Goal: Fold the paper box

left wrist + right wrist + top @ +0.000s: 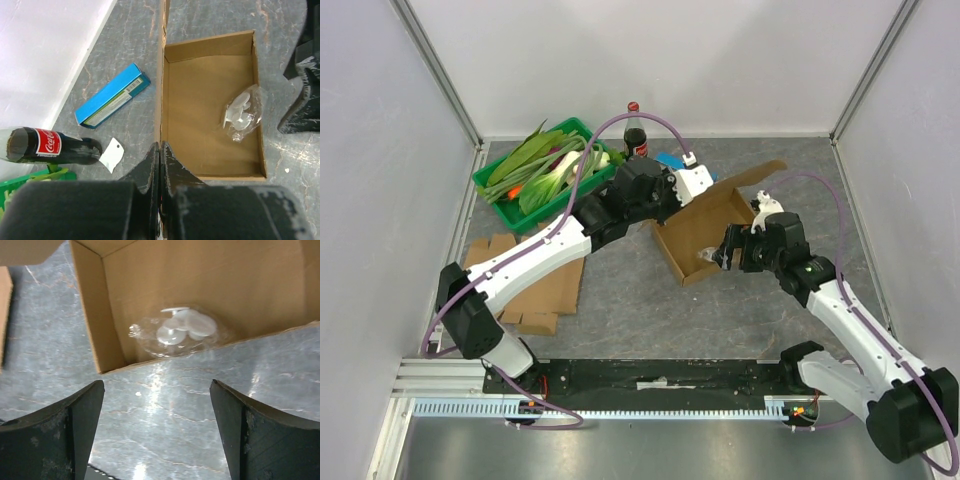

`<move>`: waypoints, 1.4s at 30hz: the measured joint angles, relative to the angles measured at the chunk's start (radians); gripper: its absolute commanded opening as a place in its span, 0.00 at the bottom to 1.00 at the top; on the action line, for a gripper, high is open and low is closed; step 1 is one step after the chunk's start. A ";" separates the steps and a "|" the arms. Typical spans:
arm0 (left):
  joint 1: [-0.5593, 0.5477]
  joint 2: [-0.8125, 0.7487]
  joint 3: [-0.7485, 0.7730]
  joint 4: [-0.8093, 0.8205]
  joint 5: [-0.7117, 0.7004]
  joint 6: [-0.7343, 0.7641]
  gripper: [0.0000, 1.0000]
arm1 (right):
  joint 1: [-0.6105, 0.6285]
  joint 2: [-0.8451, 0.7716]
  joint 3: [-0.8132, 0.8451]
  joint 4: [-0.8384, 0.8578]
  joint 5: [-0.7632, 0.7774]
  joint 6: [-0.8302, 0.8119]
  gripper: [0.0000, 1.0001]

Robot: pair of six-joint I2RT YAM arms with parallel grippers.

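Note:
The brown paper box (692, 232) lies open in the middle of the table, with one flap (760, 175) raised at its far right. A clear bag of white pieces (242, 112) lies inside it. My left gripper (665, 203) is over the box's left side. In the left wrist view it (160, 146) is shut on the top edge of the box's raised flap (161, 75). My right gripper (725, 255) is open and empty, just outside the box's near wall. In the right wrist view it (157, 390) hovers over bare table, with the box (225, 275) and the bag (180, 330) ahead.
A green tray (488, 198) of vegetables stands at the back left. A cola bottle (634, 130) and a blue carton (112, 95) lie behind the box, with a white tag (112, 154) nearby. Flat cardboard (530, 285) lies at the left under my left arm.

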 measured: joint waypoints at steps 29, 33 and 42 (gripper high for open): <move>0.000 -0.008 0.000 -0.036 0.034 0.000 0.02 | 0.238 0.333 -0.029 0.305 0.420 -0.304 0.93; 0.000 -0.008 0.000 -0.037 0.034 0.000 0.02 | 0.239 0.385 -0.019 0.301 0.429 -0.259 0.84; 0.000 -0.014 0.000 -0.045 0.034 0.000 0.02 | 0.239 0.376 -0.055 0.396 0.460 -0.184 0.50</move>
